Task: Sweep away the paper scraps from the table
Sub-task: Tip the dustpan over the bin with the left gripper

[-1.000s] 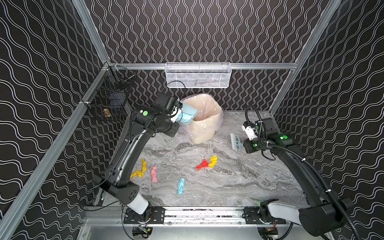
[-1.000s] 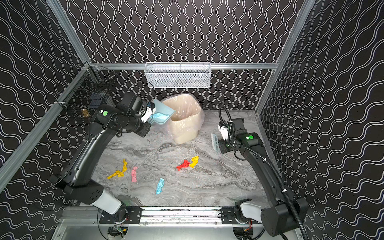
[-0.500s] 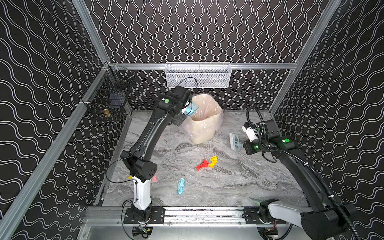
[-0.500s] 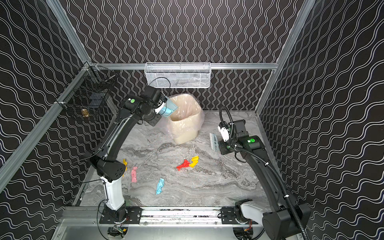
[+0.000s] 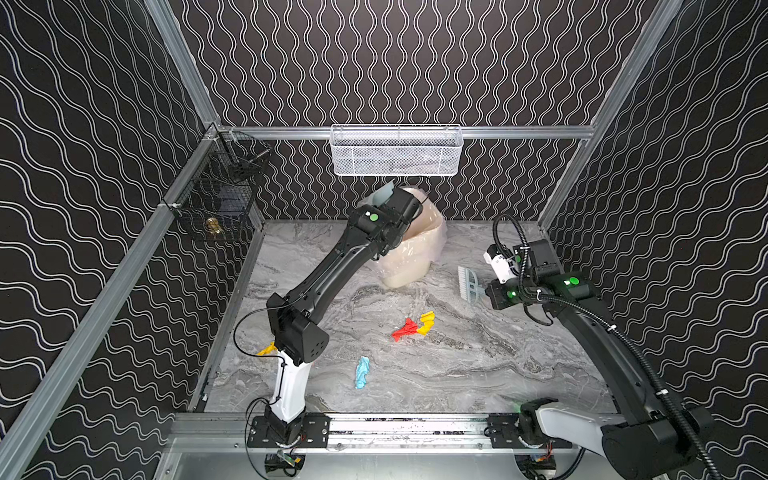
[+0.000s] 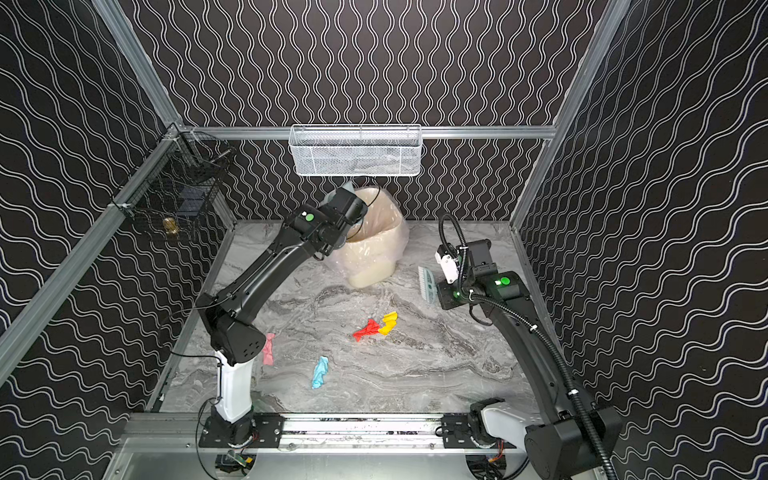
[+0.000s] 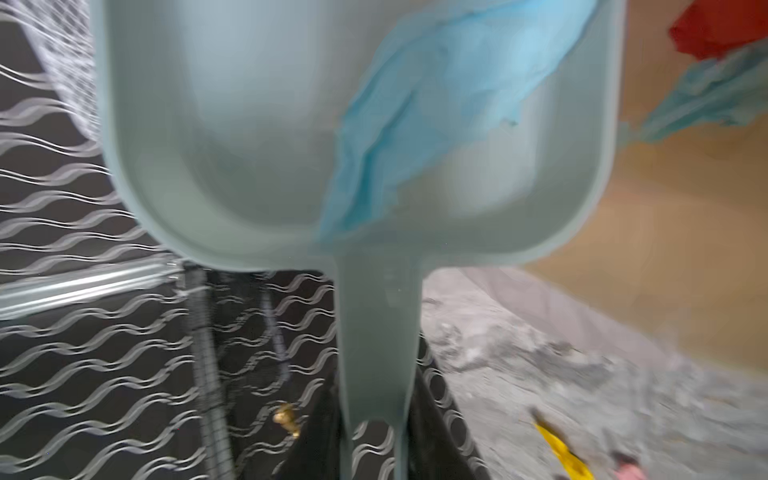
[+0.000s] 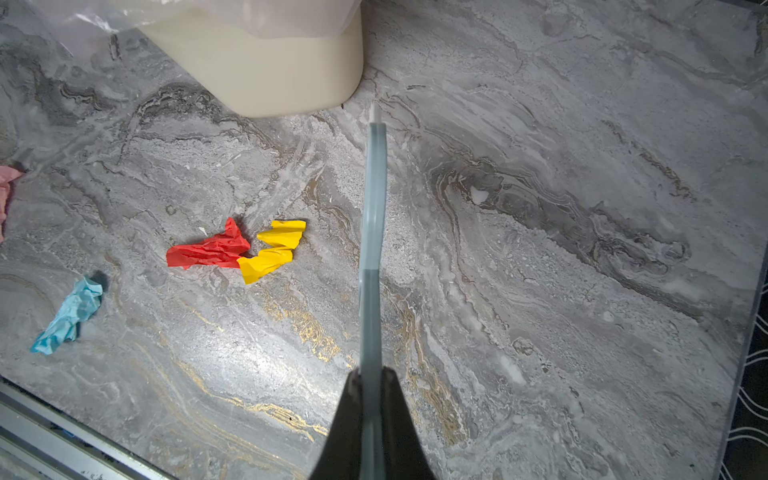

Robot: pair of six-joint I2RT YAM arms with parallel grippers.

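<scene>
In both top views the dustpan hangs over the bin; paper scraps lie on the table in front of the bin. Left wrist view: the left gripper clamps the dustpan's handle, with a blue scrap inside the pan. Right wrist view: the right gripper pinches the brush beside the bin.

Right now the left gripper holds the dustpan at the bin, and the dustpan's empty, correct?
Not empty. The left wrist view shows a light blue paper scrap lying in the dustpan. The left gripper does hold it at the bin.
</scene>
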